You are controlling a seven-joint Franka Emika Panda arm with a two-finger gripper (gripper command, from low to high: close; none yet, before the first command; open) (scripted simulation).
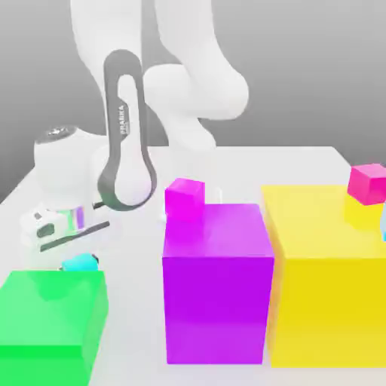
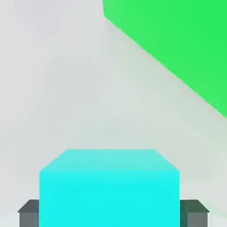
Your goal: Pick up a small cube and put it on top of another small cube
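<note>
A: Exterior view first. Where was the gripper (image 1: 75, 252)?

B: Low over the table (image 1: 136, 301), toward that view's left, just behind the green block (image 1: 49, 320). The white arm (image 1: 128, 143) bent down to it from the back.

A: And the cyan cube (image 1: 79, 262)?

B: Right at the gripper, peeking out above the green block's far top edge. In the hand view the cyan cube (image 2: 109, 188) sat between the two dark fingers (image 2: 30, 213), one at each of its sides, both pressed against it. So the fingers were clamped on the cube.

A: Was it off the table?

B: I could not tell. The hand view showed pale table (image 2: 57, 88) past it and a face of the green block (image 2: 177, 44) nearby, apart from the cube.

A: The other blocks?

B: A purple block (image 1: 219, 290) stood in the middle with a small magenta cube (image 1: 185, 197) at its far top corner. Just to its right in the exterior view stood a yellow block (image 1: 328, 294), and a small pink cube (image 1: 368, 183) rested on its top near the far right corner.
</note>
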